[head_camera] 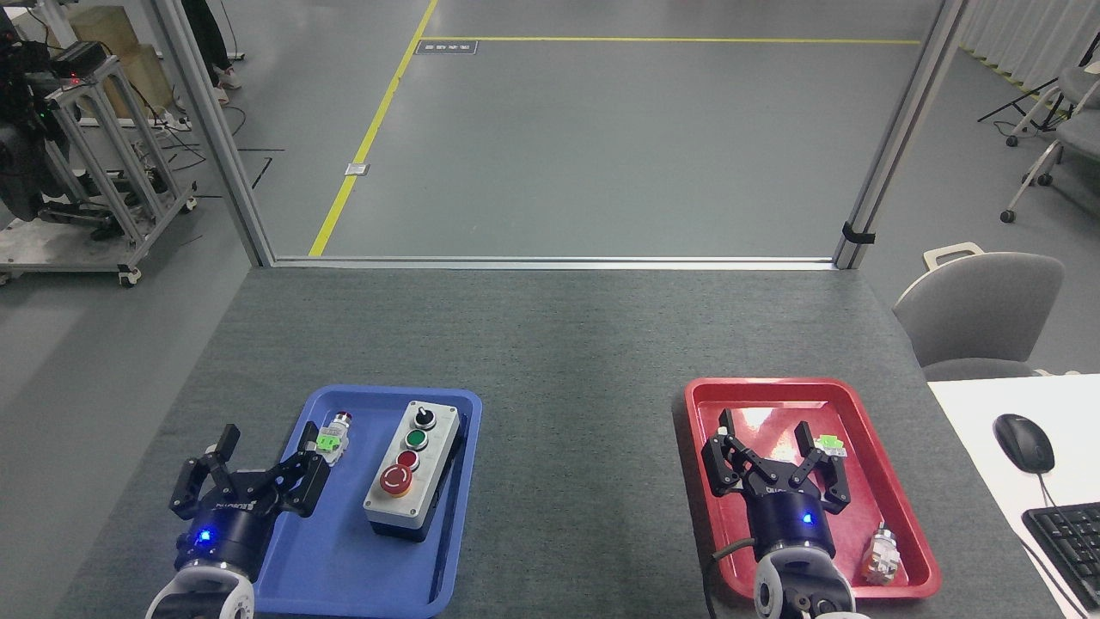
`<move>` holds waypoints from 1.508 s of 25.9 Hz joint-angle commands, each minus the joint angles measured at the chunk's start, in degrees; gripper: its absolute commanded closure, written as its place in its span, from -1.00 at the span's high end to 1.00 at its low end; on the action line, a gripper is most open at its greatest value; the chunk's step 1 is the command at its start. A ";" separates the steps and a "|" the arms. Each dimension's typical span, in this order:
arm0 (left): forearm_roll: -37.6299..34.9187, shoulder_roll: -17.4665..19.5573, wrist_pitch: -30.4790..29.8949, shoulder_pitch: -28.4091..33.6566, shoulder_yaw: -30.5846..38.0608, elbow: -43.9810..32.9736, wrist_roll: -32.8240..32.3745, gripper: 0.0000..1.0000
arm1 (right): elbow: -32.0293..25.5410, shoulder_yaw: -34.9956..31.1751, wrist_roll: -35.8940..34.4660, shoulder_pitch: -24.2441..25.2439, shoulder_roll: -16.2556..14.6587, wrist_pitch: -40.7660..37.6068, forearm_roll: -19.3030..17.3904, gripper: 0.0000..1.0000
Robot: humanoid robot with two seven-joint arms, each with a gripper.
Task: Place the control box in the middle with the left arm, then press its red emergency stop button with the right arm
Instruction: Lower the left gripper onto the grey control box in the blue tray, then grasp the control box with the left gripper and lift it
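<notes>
Grey table (550, 344); control box (411, 468) in blue tray (344, 576), likely rigid, hefty; grasp long sides; left arm (249, 473) and right arm (773, 460) claws apart.

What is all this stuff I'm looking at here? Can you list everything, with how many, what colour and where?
table: 1, dark grey, fills the foreground
blue tray: 1, blue, left on the table
control box: 1, light grey with black base, in the blue tray
red emergency stop button: 1, red on a yellow ring, near end of the box
switch part: 1, white and green, red tip, in the blue tray
red tray: 1, red, right on the table
small parts: 2, one green and white, one metallic, in the red tray
mouse: 1, black, white desk at right
keyboard: 1, black, right edge
chairs: at least 2, grey, beyond the table at right
left gripper: 1, black, open, by the blue tray
right gripper: 1, black, open, over the red tray
</notes>
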 commanded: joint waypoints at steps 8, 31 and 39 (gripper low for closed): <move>0.73 -0.41 0.04 2.94 1.49 -2.60 -0.11 0.98 | 0.00 0.00 -0.02 -0.09 0.00 0.00 0.00 1.00; -11.83 -4.72 1.09 5.13 -8.80 1.44 -0.99 0.96 | 0.18 0.00 -0.02 0.00 0.26 0.00 0.09 1.00; -11.83 -8.85 1.09 0.39 -8.80 10.84 -5.20 0.96 | 0.27 0.09 -0.02 0.00 0.35 0.00 0.09 1.00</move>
